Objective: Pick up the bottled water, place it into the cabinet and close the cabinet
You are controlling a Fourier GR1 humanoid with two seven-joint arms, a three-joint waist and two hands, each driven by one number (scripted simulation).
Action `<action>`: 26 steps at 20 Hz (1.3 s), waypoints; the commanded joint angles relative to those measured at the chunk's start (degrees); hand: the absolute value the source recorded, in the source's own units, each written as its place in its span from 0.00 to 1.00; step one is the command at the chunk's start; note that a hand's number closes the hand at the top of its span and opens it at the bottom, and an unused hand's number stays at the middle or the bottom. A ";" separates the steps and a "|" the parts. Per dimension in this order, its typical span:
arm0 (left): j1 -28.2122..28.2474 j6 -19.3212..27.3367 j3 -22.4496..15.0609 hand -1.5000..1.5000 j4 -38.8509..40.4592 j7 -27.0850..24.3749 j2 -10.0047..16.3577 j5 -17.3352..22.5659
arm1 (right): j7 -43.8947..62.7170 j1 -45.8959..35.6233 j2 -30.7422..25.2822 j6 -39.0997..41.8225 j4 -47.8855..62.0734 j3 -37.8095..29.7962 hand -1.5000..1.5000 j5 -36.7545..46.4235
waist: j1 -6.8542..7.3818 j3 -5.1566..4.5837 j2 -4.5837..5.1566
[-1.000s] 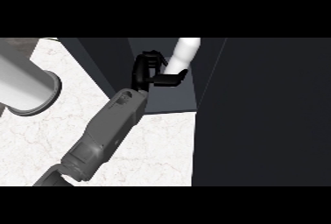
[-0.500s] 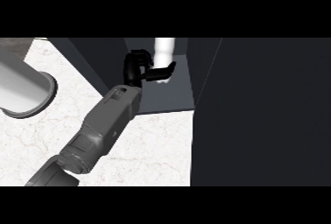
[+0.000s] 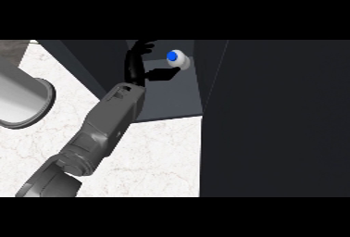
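The bottled water (image 3: 176, 59) is tilted inside the cabinet, seen from above as a white body with a blue cap. My left hand (image 3: 139, 65) is inside the cabinet just left of the bottle. It is open, its fingers lifted away toward the back. The thumb (image 3: 163, 73) points at the bottle's lower side, and I cannot tell whether it touches. My grey forearm (image 3: 103, 129) runs in from the lower left. My right hand does not show.
A broad dark cabinet door (image 3: 273, 115) fills the right side of the view, standing open. A large metal cylinder (image 3: 21, 99) rests on the white marble counter (image 3: 157, 157) at the left. The cabinet's dark left wall (image 3: 85, 60) slants beside my forearm.
My left hand carried the tilted bottle deeper into the cabinet and has opened off it. The view has shifted, so the cabinet door now fills more of the right.
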 commanded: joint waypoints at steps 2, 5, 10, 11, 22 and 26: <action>-1.65 0.92 0.31 0.00 2.02 -0.57 -0.07 -0.50 | 0.22 1.06 -0.65 1.78 -1.72 0.68 0.00 -2.35 | -0.62 -0.02 0.27; -3.19 -3.34 0.28 0.00 1.65 -0.07 0.27 -0.66 | -0.03 2.22 -1.31 2.68 -1.99 -0.43 0.00 -3.66 | -0.92 -0.01 0.19; -1.55 -11.76 4.19 0.00 -4.07 -7.92 -0.31 2.81 | 0.63 0.90 -0.20 1.70 -1.84 -0.11 0.00 -3.04 | 1.51 -0.09 -0.28; -2.91 -12.96 5.22 0.00 -4.09 -7.10 0.70 3.69 | -0.53 1.82 -1.06 3.23 -1.69 -0.97 0.00 -4.75 | 0.67 -0.05 -0.21; 0.70 -20.21 6.58 0.00 -5.96 -12.02 -2.48 3.70 | 3.80 4.48 1.67 0.35 -6.57 3.72 0.00 -0.52 | 4.26 0.00 -1.76; 4.24 -19.87 3.99 0.00 -11.96 -10.47 -2.51 5.18 | 3.37 4.52 0.65 1.40 -6.19 1.36 0.00 -3.64 | 4.73 0.05 -2.30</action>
